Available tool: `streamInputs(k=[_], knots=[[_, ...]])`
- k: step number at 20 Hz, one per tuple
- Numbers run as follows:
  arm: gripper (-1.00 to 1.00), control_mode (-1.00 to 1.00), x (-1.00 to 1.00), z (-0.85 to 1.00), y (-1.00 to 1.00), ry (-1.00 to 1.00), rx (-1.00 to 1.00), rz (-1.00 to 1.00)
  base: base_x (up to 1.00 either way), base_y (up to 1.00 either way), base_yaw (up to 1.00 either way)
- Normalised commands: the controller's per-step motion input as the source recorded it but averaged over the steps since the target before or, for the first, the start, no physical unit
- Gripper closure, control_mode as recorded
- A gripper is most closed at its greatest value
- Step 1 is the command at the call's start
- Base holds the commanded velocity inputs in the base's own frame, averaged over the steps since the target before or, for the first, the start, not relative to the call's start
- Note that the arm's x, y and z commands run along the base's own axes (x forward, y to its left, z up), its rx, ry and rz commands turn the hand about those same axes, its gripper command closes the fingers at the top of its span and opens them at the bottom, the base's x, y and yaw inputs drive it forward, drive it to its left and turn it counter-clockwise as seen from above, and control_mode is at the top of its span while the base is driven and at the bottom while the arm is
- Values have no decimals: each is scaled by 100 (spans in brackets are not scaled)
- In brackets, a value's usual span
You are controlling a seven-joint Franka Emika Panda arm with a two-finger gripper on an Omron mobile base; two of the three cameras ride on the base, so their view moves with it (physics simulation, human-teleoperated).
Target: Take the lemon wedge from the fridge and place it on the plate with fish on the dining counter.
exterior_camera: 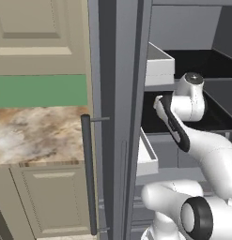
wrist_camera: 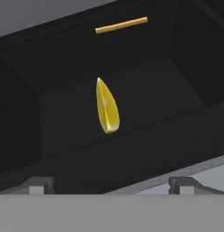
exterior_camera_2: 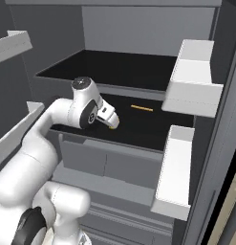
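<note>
plainly, the fingers (wrist_camera: 111, 183) are spread wide and empty, poised over the lemon wedge (wrist_camera: 107, 106) lying on the dark shelf (wrist_camera: 149, 95) inside the open fridge (exterior_camera_2: 138, 28), presumably lining up for a straddling grasp.

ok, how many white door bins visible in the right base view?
4. Two white bins on the right-hand fridge door, upper and lower. Two on the left-hand door, upper and lower, both cut off by the frame. Others may be hidden.
</note>
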Motion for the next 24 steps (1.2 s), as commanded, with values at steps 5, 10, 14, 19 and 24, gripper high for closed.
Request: streamInputs(k=[5, 10, 14, 19, 24], knots=[[-100, -100, 42, -30, -5, -2, 0, 0, 0, 0, 0], [-100, -100, 37, -10, -24, 0, 0, 0, 0, 0, 0], [-100, -100, 39, -14, -8, 0, 0, 0, 0, 0, 0], [-100, -100, 17, -30, 0, 0, 0, 3, 0, 0, 0], [-100, -100, 4, -25, 0, 0, 0, 3, 0, 0, 0]])
